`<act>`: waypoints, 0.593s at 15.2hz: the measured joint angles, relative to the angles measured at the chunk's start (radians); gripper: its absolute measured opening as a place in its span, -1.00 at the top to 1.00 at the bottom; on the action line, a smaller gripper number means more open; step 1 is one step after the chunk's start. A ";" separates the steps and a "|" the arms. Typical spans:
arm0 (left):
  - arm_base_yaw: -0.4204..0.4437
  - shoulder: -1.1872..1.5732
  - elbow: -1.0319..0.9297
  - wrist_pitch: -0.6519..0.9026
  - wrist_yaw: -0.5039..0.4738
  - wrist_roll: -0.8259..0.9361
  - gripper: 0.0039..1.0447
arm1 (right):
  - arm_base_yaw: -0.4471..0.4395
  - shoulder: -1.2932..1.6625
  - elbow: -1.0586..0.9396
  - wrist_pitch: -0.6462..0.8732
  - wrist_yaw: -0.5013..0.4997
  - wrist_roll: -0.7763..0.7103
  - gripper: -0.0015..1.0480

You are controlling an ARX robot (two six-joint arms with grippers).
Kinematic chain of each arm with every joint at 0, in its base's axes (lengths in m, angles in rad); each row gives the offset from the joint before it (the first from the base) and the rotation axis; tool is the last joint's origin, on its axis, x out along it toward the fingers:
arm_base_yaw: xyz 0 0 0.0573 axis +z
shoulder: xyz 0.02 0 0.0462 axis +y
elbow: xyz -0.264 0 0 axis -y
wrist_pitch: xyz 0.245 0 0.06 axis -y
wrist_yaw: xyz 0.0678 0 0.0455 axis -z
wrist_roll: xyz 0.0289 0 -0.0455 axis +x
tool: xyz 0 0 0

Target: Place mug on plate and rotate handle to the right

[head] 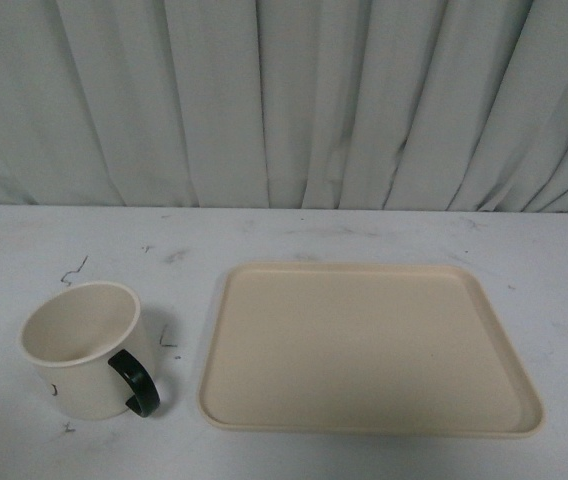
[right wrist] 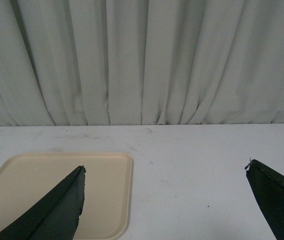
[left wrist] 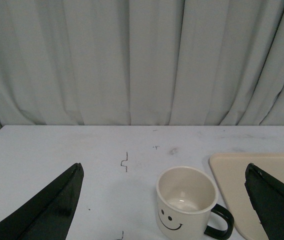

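My left tool (left wrist: 163, 166) gapes wide and empty, aimed at the mug (left wrist: 187, 202), likely ready to grab it. The mug stands upright on the counter (head: 364, 235), just left of the bare plate (head: 364, 345). My right tool (right wrist: 165, 166) is equally wide and empty.

Glossy mug (head: 79, 350) (ceramic-looking), matt plate (head: 364, 345)

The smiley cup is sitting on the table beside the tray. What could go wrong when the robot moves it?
The mug is wide, so the open left gripper might bump it over instead of gripping it. Carried too low, its bottom could catch the raised rim of the plate. The handle sticks out on the plate side, so a finger might snag it.
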 joint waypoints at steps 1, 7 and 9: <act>0.000 0.000 0.000 0.000 0.000 0.000 -0.88 | 0.000 0.000 0.000 0.000 0.000 0.000 -0.87; -0.298 0.666 0.232 0.314 -0.053 -0.003 -0.88 | 0.000 0.000 0.000 0.000 0.001 0.000 -0.87; -0.309 0.910 0.338 0.232 -0.016 0.007 -0.88 | 0.000 0.000 0.000 0.000 0.001 0.000 -0.87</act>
